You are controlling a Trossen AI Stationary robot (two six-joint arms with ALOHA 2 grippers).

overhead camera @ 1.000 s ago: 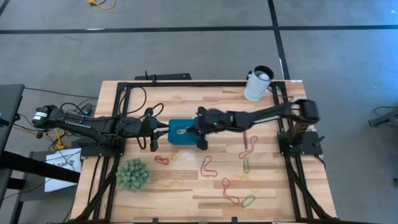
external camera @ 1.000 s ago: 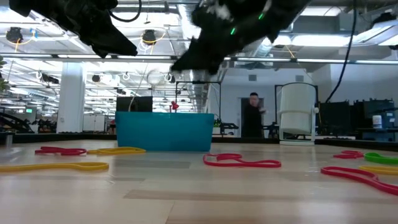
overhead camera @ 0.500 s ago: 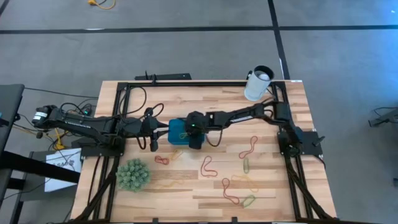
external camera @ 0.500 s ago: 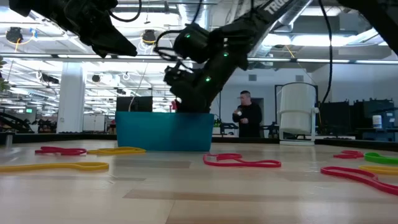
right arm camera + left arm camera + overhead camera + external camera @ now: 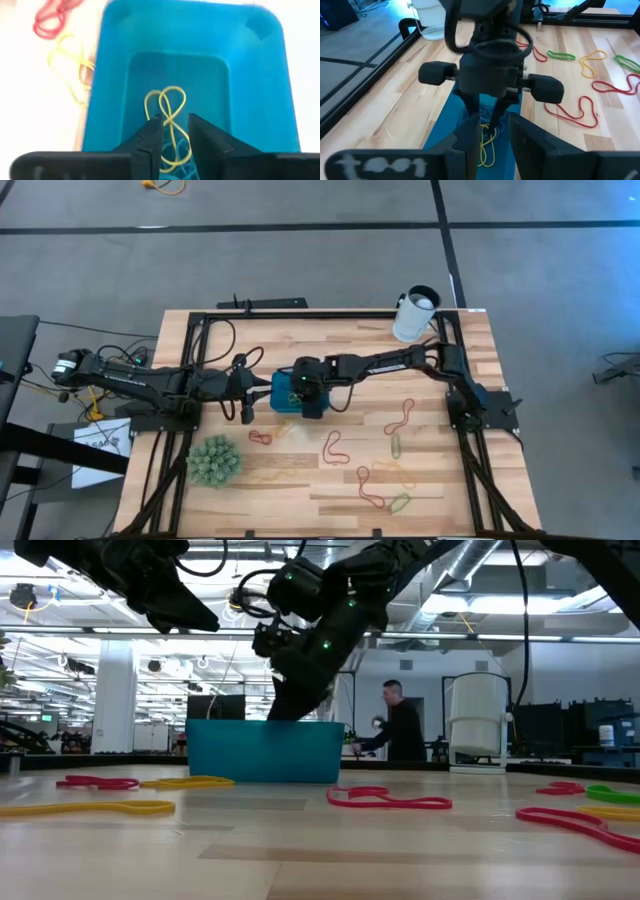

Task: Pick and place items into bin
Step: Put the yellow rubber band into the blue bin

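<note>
The teal bin (image 5: 280, 385) (image 5: 265, 750) sits left of the table's centre. My right gripper (image 5: 305, 393) (image 5: 283, 712) (image 5: 485, 127) (image 5: 175, 127) points down into it, fingers a narrow gap apart. A yellow figure-eight loop (image 5: 167, 105) (image 5: 486, 147) lies on the bin floor, one strand running between those fingers. My left gripper (image 5: 247, 395) (image 5: 500, 132) hovers just left of the bin, also slightly open and holding nothing. Red, yellow and green loops (image 5: 333, 448) lie flat on the table. My right gripper comes from above, and its fingers (image 5: 152, 137) stand on either side of a strand of the yellow loop (image 5: 172, 122) lying in the bin. Whether they touch that strand I cannot tell.
A green spiky ball (image 5: 213, 461) rests near the front left. A white cup (image 5: 415, 313) stands at the far right corner. Loose loops (image 5: 262, 437) lie near the bin, to its right (image 5: 400, 418) and toward the near edge (image 5: 370, 488). A person (image 5: 398, 725) stands beyond the table.
My right gripper, already over the bin's middle, hardly moved sideways and came down with its fingers inside the bin. The left arm kept still. The person in the background walked a little.
</note>
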